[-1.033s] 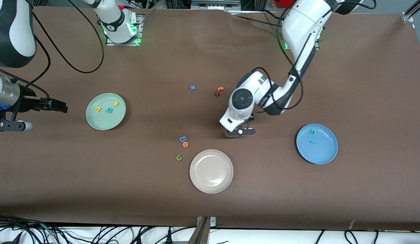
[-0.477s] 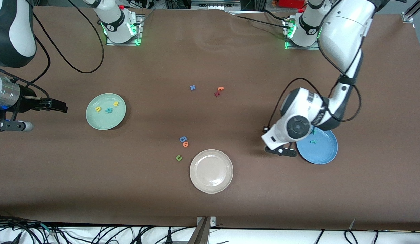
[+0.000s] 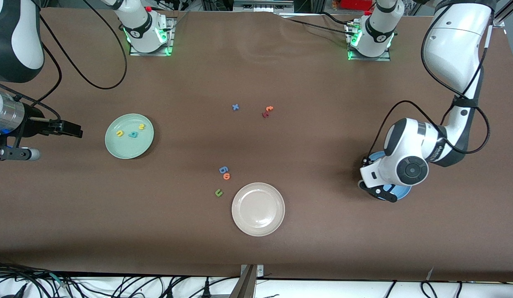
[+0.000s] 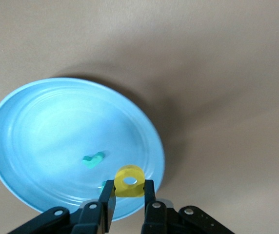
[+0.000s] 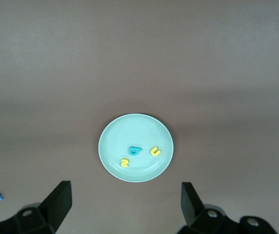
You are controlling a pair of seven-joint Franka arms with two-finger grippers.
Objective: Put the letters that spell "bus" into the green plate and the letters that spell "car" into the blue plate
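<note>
Since a second ago our left hand (image 4: 129,195) carried the yellow "a" (image 4: 129,181), pinched tight, over the blue plate (image 4: 42,122) holding two teal letters (image 4: 93,160); our right hand (image 5: 125,202) waits agape.

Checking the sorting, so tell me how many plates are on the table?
3. The green plate lies toward the right arm's end, the blue plate under the left gripper at the left arm's end, and the beige plate between them, nearest the front camera.
</note>
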